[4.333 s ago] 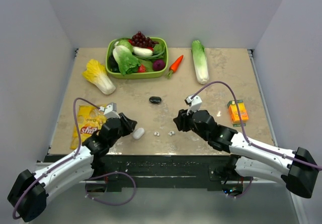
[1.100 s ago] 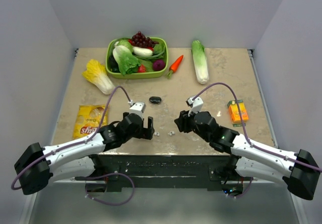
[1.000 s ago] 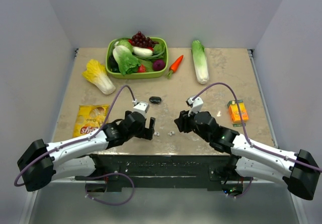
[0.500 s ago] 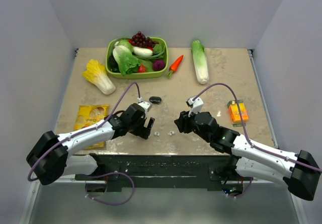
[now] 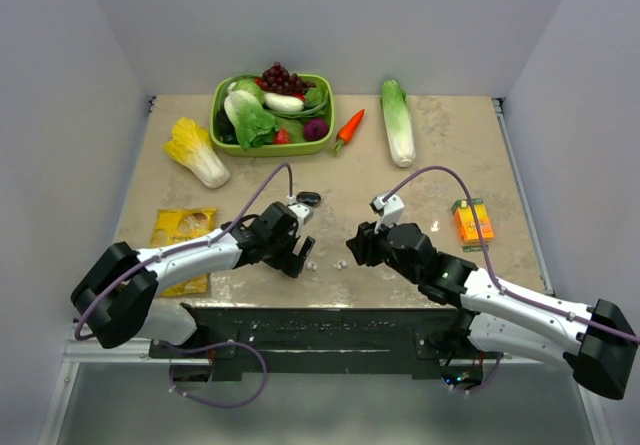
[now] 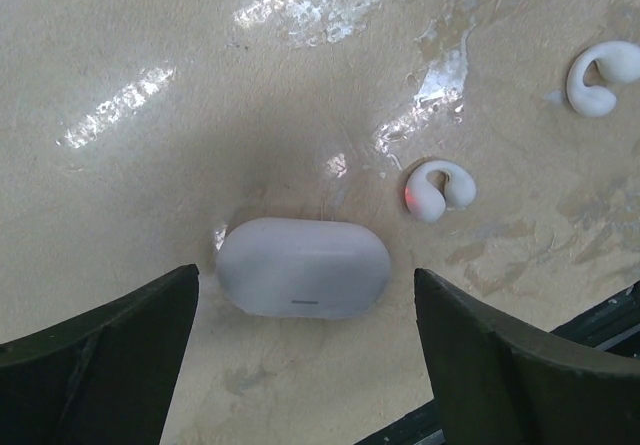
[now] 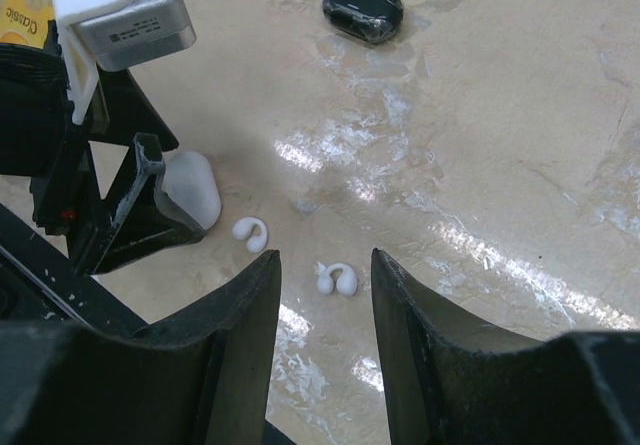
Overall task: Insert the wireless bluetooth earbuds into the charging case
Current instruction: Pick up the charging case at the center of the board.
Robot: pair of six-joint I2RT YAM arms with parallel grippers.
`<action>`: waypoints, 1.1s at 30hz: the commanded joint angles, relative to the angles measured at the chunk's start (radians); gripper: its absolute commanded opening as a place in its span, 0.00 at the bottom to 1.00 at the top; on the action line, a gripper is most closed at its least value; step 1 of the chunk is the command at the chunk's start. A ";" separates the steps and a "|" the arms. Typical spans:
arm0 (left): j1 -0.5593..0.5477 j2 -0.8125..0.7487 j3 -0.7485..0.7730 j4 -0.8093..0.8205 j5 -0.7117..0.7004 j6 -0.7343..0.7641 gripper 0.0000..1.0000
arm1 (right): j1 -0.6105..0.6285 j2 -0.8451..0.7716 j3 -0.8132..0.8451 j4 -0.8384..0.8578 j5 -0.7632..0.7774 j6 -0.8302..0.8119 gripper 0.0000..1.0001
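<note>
While both gape, left claw straddling charging case, earbuds just beside, right claw nearby.

Glossy beige tabletop, grey walls

On the table, the charging case lies between the fingers of the left gripper, touching neither. One earbud lies just right of it. The other earbud lies farther right, near the right gripper.

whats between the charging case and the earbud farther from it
The other earbud sits between the charging case and farther earbud; left wrist view shows it.
</note>
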 commanded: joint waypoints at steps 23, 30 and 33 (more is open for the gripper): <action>-0.047 0.125 0.110 -0.098 -0.099 0.005 0.78 | 0.002 -0.023 -0.013 0.027 0.006 -0.001 0.45; -0.058 0.142 0.116 -0.104 -0.111 0.000 0.79 | 0.002 -0.029 -0.018 0.024 0.006 0.002 0.45; -0.058 0.145 0.116 -0.104 -0.110 -0.001 0.79 | 0.002 -0.030 -0.018 0.024 0.006 0.002 0.45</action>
